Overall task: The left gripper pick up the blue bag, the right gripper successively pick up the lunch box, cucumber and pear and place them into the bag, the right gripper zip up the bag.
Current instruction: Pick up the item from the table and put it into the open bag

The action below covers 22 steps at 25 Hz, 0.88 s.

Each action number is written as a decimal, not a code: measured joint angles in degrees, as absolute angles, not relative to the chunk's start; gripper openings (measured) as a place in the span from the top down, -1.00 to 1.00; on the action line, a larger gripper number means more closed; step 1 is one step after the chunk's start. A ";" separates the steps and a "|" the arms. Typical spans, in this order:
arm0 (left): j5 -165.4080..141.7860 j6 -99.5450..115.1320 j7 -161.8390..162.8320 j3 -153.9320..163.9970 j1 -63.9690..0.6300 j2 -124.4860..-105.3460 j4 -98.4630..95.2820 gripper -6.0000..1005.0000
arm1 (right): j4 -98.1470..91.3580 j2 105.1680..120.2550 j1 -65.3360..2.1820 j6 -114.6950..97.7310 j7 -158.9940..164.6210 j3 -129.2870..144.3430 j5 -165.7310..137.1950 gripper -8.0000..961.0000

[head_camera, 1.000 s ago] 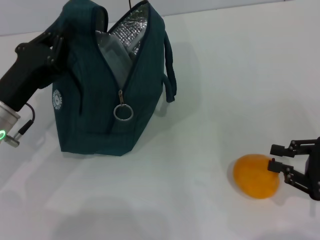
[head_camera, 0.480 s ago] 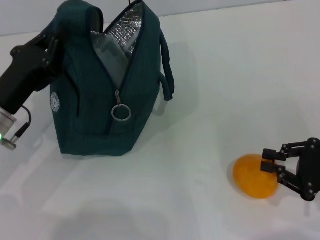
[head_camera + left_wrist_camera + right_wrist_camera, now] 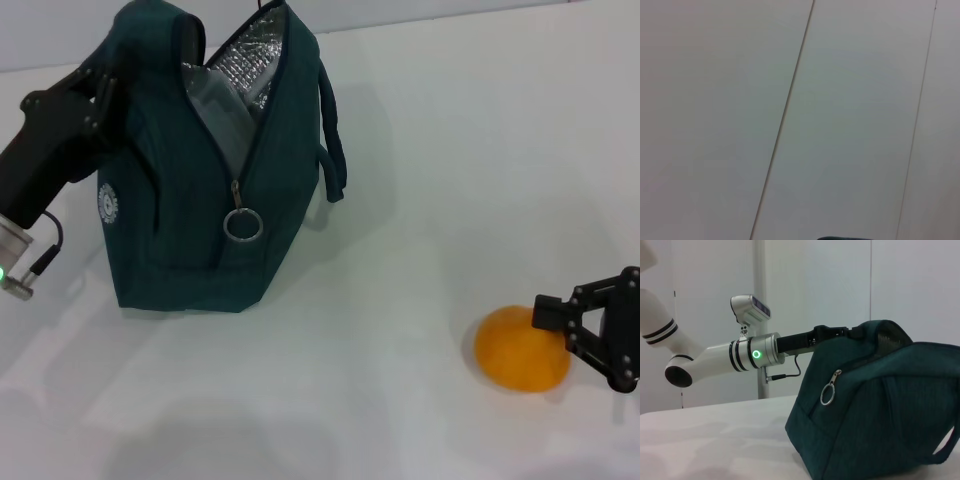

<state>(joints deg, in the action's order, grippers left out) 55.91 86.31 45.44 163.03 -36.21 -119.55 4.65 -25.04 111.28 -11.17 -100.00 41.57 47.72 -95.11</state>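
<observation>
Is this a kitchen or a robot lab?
Probably a robot lab or test room, not a kitchen. The table is plain white, the walls are bare panels, and two robot arms work there: the left gripper holds the blue bag, the right gripper reaches the pear.

No text can be read; the blue bag (image 3: 190, 200) bears a small round white logo (image 3: 107, 202), illegible.

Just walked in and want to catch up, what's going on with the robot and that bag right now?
The left hand holds the blue bag up at its top edge, the zip open and the silver lining showing. Off to the robot's right, the right hand is nearly closed at the pear on the white table, one finger above it, not gripping it. The pear has not gone into the bag yet.
</observation>
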 joint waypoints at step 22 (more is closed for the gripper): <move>53.98 92.25 40.97 163.03 -33.44 -119.53 4.57 0.88 | -26.34 114.75 -20.86 -108.26 44.16 32.06 -88.53 0.91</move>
<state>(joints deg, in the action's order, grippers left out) 53.97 92.25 40.97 163.03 -33.44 -119.53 4.57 -26.34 114.75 -20.86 -108.26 44.16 32.06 -88.53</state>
